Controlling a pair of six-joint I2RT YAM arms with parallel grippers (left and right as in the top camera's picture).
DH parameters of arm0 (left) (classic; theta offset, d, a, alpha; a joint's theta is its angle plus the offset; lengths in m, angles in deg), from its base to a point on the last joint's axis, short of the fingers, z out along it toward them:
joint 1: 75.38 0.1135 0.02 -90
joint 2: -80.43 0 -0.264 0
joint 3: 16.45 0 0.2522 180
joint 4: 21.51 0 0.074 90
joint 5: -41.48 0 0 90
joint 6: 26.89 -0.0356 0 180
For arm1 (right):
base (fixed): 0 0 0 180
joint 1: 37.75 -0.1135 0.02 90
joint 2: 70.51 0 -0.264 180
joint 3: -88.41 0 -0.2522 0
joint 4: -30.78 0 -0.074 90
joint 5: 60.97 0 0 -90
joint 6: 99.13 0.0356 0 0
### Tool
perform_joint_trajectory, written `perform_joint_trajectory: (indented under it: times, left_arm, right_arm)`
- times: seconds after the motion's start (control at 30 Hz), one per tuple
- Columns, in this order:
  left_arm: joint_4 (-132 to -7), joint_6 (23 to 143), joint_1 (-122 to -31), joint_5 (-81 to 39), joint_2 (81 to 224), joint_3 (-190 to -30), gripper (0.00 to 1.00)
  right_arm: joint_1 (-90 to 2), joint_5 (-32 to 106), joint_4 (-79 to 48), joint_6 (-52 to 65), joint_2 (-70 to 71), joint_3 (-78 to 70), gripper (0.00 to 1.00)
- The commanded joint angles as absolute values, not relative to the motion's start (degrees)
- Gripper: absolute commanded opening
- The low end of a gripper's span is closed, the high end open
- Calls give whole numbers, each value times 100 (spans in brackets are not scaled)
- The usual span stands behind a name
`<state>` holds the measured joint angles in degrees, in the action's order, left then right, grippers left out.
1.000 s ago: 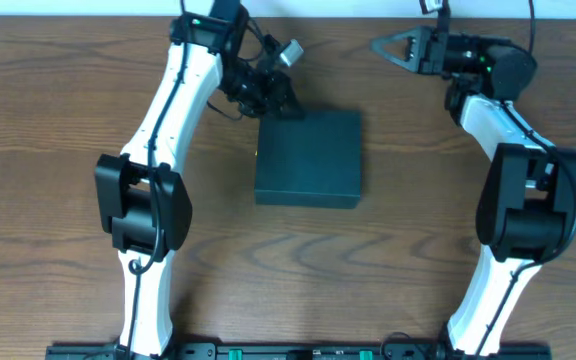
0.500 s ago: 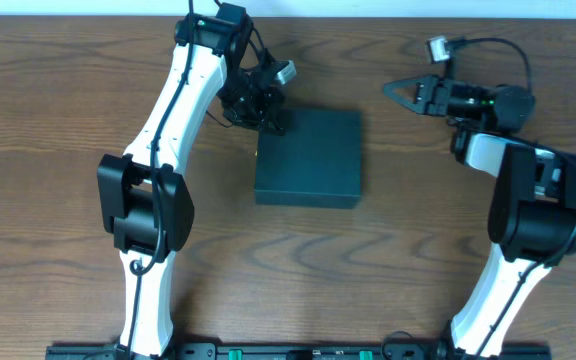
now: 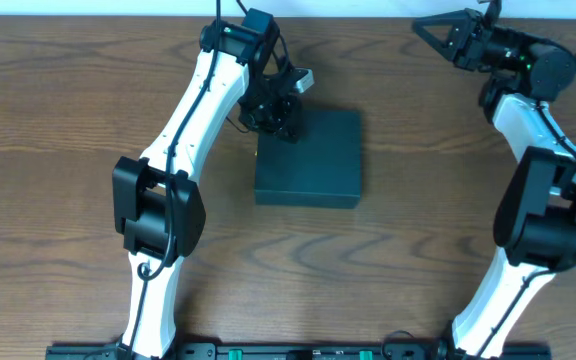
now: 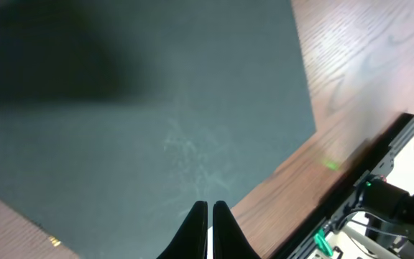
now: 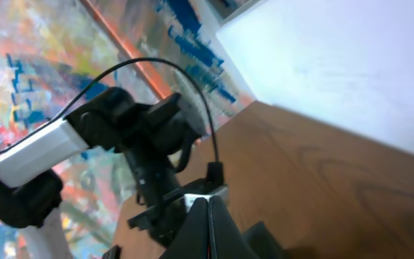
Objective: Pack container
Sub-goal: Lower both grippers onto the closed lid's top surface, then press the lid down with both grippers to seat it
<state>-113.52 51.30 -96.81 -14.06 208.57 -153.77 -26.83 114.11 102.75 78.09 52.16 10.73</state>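
The container (image 3: 308, 158) is lying flat just beyond the middle of the table (image 3: 58, 120), nearer the far edge than the near one. Its lid is sitting down, so the top is showing as one plain black face. The left gripper (image 3: 287, 129) is hovering over the box's far-left corner, jaws pressed together and carrying nothing, probably placed there to press or work the flap. The right gripper (image 3: 420, 23) is hanging near the table's far edge toward the right corner, also pinched shut and empty, moving, clear of the box.
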Motion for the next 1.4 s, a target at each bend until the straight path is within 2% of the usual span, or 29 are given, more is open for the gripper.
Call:
perform_joint_trajectory:
  times: [0.0, 0.1, 0.2, 0.43, 0.5, 0.63, 0.77, 0.93, 1.07, 1.37]
  left_arm:
    - [-11505, 5012, -9633, -1824, 20684, -15454, 6]
    - [-11676, 4754, -9628, -1911, 20684, -15454, 6]
    - [-11827, 4620, -9628, -1913, 20684, -15454, 6]
    - [-11717, 4489, -9628, -1889, 20684, -15454, 6]
    - [-11582, 4524, -9628, -1892, 20684, -15454, 6]
    - [-11300, 4760, -9626, -1918, 20686, -15441, 6]
    - [-11040, 5173, -9622, -2027, 20686, -15329, 6]
    - [-10885, 5580, -9602, -2399, 20686, -14997, 6]
    - [-10671, 5750, -9598, -2405, 20686, -14547, 6]
    - [-10255, 6104, -9598, -2337, 20686, -13607, 6]
  right_arm:
    - [-2530, 11546, 10314, 7962, 4436, 1012, 2]
    - [-2521, 11562, 10091, 7346, 3712, 647, 2]
    - [-2692, 11396, 8513, 5870, 2838, -27, 2]
    - [-2808, 9562, 1567, 1068, 670, -986, 2]
    - [-2911, 8596, -293, 107, 287, -986, 2]
    - [-3525, 6701, -2459, -387, -14, -986, 2]
    - [-4384, 5448, -3121, -378, 1, -1063, 2]
    - [-5319, 3962, -3023, 223, 106, -1434, 2]
    - [-5704, 3772, -2448, 522, 359, -1959, 2]
    - [-5811, 3848, -1534, 802, 1419, -2346, 2]
